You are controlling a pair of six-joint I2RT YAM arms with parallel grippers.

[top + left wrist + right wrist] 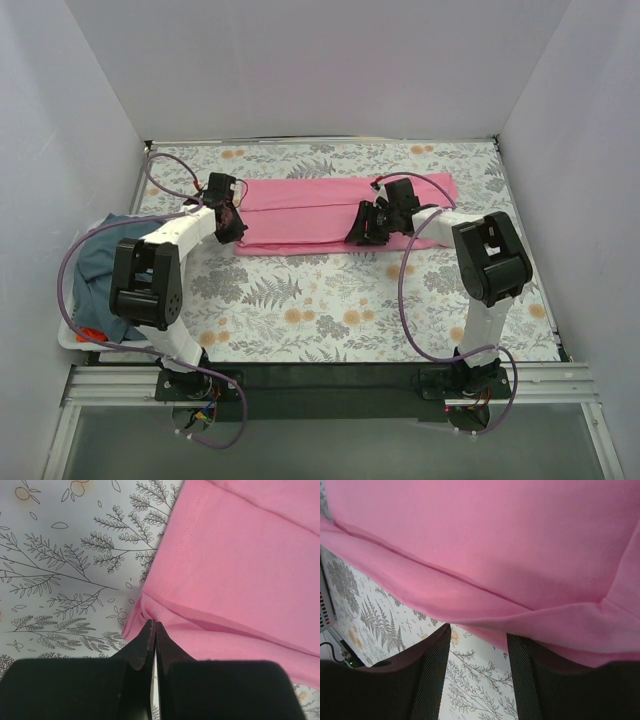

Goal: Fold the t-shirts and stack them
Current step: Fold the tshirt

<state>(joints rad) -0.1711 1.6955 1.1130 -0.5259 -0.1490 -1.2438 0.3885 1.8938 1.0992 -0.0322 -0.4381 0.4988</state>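
Pink t-shirt [320, 212]: it is lying folded into a long strip across the far part of the table [320, 310]; the table is wearing a cover with ferns and flowers on it
Left gripper [232, 222]: it is sitting right at the left end of the pink t-shirt, down by the near corner
Left jaws: they are pressing tight together and pinching that corner; the cloth is bunching up a little at the black fingertips [146, 636]
Right gripper [372, 228]: it is sitting over the pink t-shirt, to the right of its middle, by the near edge
Right jaws: they are standing apart; the folded near edge of the shirt is dipping down just in front of the gap; the fingers [436, 672] are not squeezing it
White basket [68, 338]: it is sitting at the left side of the table, beside the left arm
Blue-grey t-shirt [95, 262]: it is lying crumpled in the basket and spilling over the far rim
Red t-shirt [90, 334]: only a little bit is peeking out at the near end of the basket
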